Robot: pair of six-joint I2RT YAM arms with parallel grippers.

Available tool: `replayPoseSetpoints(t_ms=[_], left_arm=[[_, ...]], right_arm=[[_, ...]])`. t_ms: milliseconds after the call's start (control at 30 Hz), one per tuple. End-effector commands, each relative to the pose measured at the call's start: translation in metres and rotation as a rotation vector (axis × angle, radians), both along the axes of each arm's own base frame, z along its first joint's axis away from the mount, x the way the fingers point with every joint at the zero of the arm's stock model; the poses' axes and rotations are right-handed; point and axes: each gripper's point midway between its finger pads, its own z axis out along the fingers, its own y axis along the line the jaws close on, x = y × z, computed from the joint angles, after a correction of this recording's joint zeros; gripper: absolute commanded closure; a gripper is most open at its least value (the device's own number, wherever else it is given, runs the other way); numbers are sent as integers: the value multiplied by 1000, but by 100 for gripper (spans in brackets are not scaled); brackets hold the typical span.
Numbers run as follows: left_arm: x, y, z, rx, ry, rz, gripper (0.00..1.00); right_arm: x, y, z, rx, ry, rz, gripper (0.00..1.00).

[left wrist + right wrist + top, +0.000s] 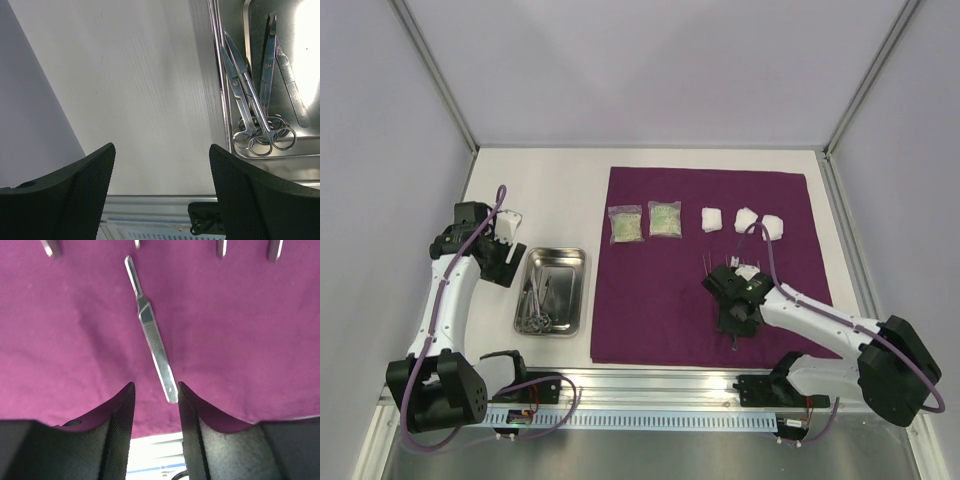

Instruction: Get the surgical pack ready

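Note:
The surgical pack's purple sheet [650, 320] lies flat. On its far part rest two clear packets [625, 224] and three white gauze pads [747, 217]. Left of the sheet stands the steel tray [552, 252], holding scissors [250, 100] and other slim tools. My right gripper [155, 385] hangs low over the sheet's near part [75, 315], jaws apart. A flat steel instrument [152, 340] lies on the cloth, its near end between the fingertips beside the right finger [187, 405], not clamped. My left gripper [161, 150] is wide open over bare table left of the tray's rim [220, 75].
Several more thin metal instruments [720, 264] lie on the cloth just beyond the right gripper [732, 330]. The aluminium rail [660, 385] runs along the table's near edge. Grey walls close in the sides and back.

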Motion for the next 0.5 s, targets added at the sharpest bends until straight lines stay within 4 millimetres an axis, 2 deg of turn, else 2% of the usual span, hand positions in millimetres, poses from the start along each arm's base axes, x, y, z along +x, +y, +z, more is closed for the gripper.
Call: replayPoseSetpoints(t_ms=[0, 200, 267, 400, 467], left_arm=[[8, -1, 14, -15, -48, 6, 16], [10, -2, 14, -19, -45, 4, 15], [11, -2, 14, -19, -45, 4, 16], [13, -2, 13, -23, -45, 9, 15], [13, -2, 13, -24, -43, 7, 16]], right_arm=[[14, 6, -3, 22, -4, 35, 59], [22, -3, -6, -9, 12, 35, 60], [25, 0, -8, 9, 10, 47, 61], [25, -1, -17, 3, 48, 50, 68], [24, -1, -20, 5, 58, 57, 69]])
